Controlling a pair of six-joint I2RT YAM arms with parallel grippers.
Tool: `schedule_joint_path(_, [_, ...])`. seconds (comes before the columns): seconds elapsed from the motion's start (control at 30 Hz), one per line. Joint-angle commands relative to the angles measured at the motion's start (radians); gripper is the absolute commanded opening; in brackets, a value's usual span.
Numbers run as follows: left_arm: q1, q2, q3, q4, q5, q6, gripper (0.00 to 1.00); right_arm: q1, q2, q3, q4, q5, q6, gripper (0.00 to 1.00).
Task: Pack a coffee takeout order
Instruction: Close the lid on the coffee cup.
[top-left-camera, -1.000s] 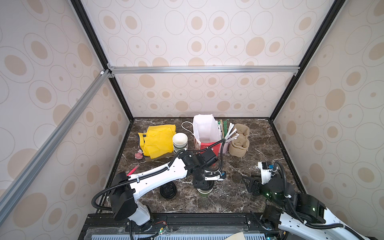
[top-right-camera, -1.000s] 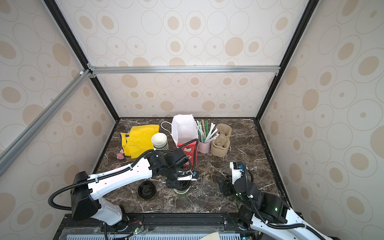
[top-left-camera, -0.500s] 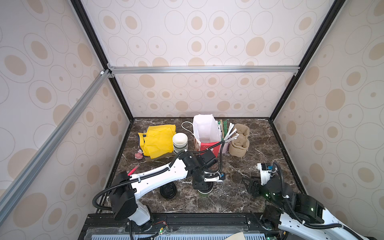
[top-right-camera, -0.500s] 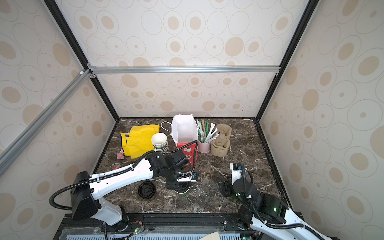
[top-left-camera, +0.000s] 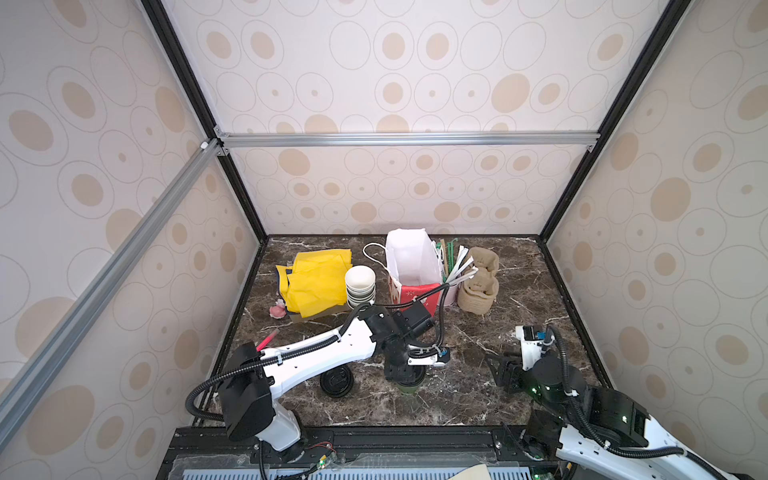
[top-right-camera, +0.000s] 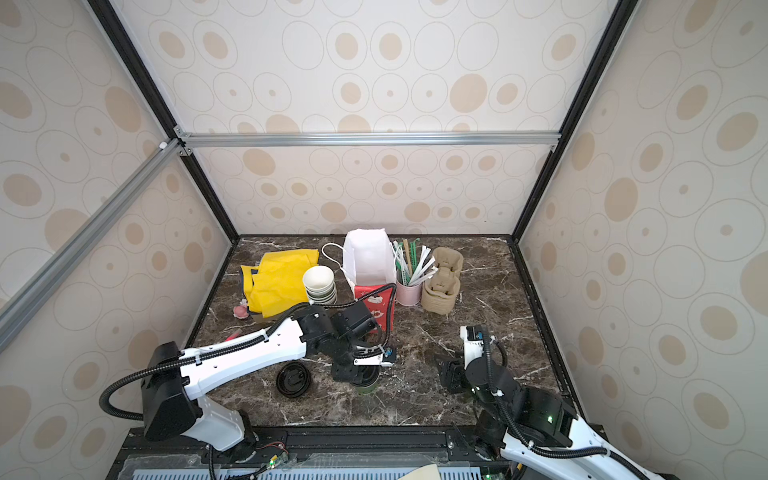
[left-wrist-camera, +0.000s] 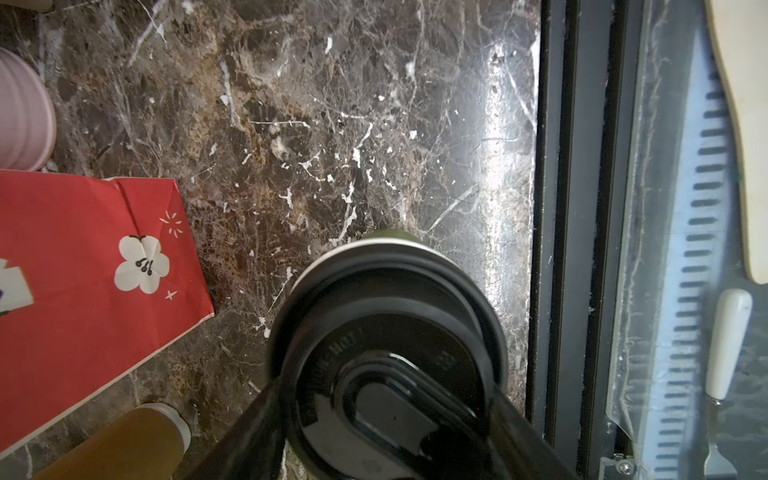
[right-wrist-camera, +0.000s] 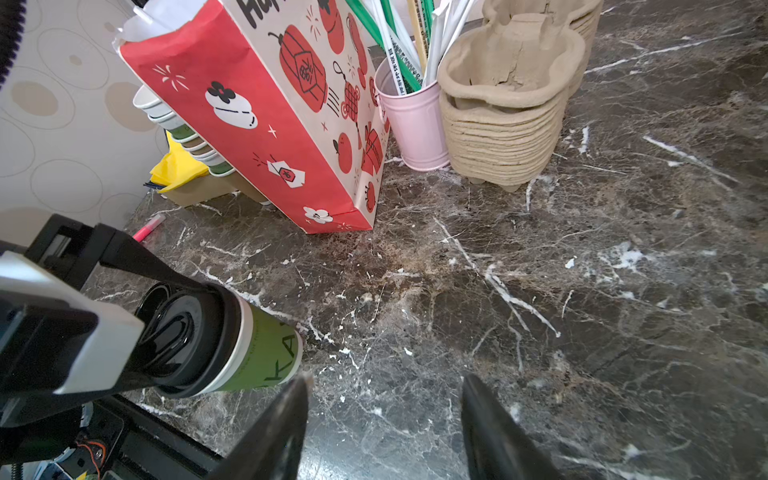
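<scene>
A green paper cup with a black lid stands upright near the table's front edge, seen in both top views. My left gripper reaches down over it, one finger against each side of the lid's rim. My right gripper hovers low over bare marble to the cup's right, open and empty, in both top views. A stack of brown pulp cup trays stands at the back right. Yellow napkins lie at the back left.
A red and white paper bag stands open at the back centre, beside a pink bucket of straws. A stack of lidless cups stands next to the napkins. A lone black lid lies left of the cup. The black front rail runs close by.
</scene>
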Motion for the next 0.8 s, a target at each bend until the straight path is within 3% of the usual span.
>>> schedule_joint_path(0.0, [-0.006, 0.013, -0.006, 0.001, 0.009, 0.017, 0.68, 0.002, -0.011, 0.001, -0.015, -0.002, 0.011, 0.61])
schedule_joint_path(0.2, [-0.017, 0.03, -0.018, 0.033, -0.002, 0.006, 0.69, 0.001, -0.009, -0.023, -0.002, -0.054, 0.051, 0.61])
schedule_joint_path(0.33, [-0.019, 0.041, -0.015, 0.039, -0.013, 0.005, 0.7, 0.002, 0.007, -0.082, 0.069, -0.161, 0.128, 0.6])
schedule_joint_path(0.6, [-0.02, 0.04, -0.042, 0.042, -0.002, -0.005, 0.7, -0.011, 0.076, -0.285, 0.493, -0.447, 0.31, 0.57])
schedule_joint_path(0.77, [-0.02, 0.04, -0.038, 0.037, 0.011, -0.008, 0.7, -0.075, 0.179, -0.412, 0.876, -0.646, 0.444, 0.63])
